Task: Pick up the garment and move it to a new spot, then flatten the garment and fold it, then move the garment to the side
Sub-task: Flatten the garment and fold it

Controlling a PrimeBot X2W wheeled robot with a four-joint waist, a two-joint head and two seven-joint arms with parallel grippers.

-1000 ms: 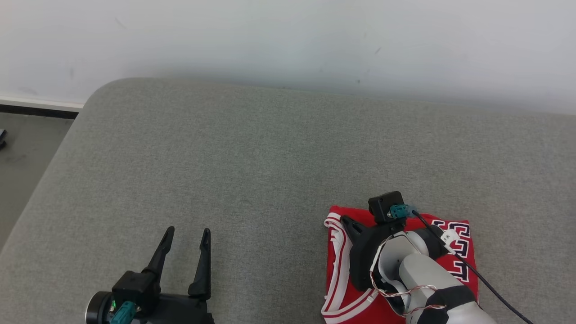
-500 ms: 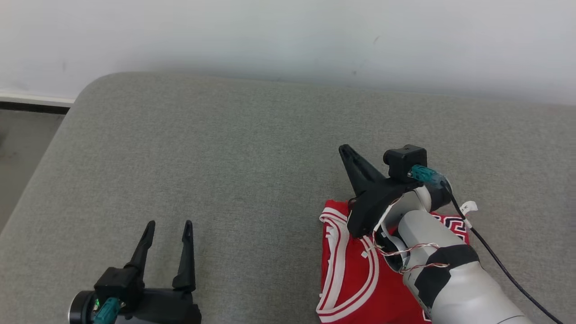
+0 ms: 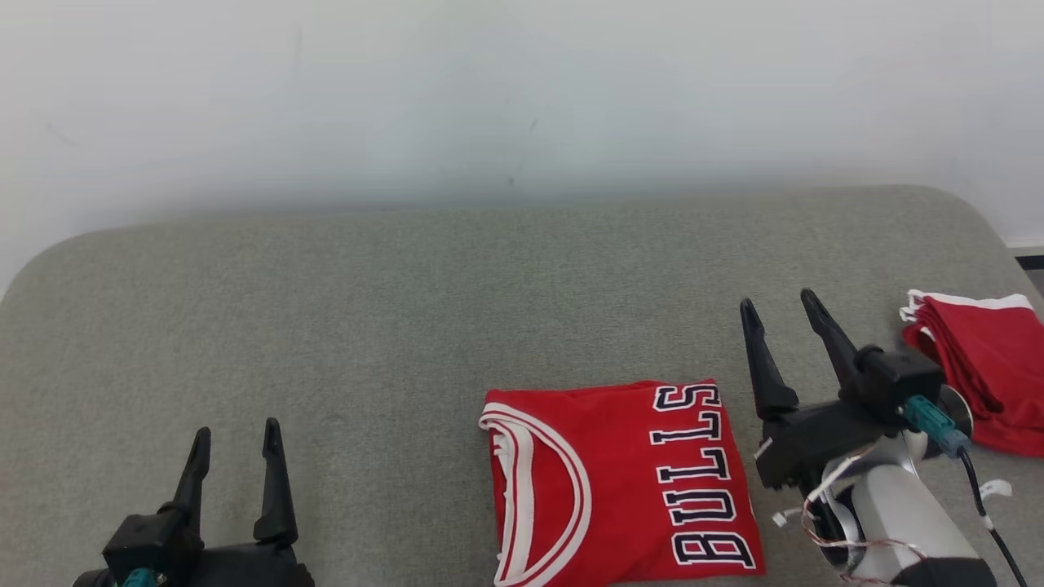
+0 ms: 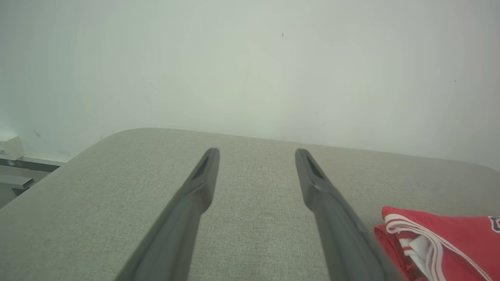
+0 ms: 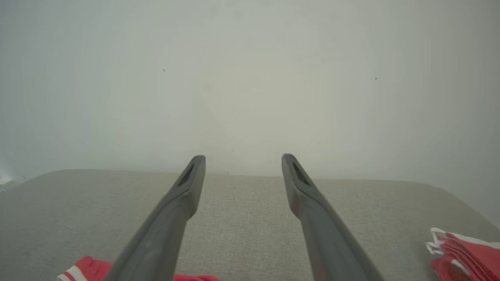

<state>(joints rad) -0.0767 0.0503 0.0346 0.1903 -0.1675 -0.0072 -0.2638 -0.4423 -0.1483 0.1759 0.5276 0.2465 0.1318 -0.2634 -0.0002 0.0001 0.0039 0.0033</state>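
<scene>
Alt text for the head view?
A folded red BULLS jersey lies on a grey cushion, now clear of both grippers. The left gripper at lower left and the right gripper beside the jersey both stand open. Another red garment sits far right.

The garment (image 3: 608,465) lies on the cushion (image 3: 367,326), a cloth pile (image 3: 983,371) farther right on it

Robotics lab/test rm, prob.: grey fabric-covered bench (image 3: 408,310) sitting against bare white wall (image 3: 522,98), loose-wired robot arm (image 3: 897,505) hanging over it
</scene>
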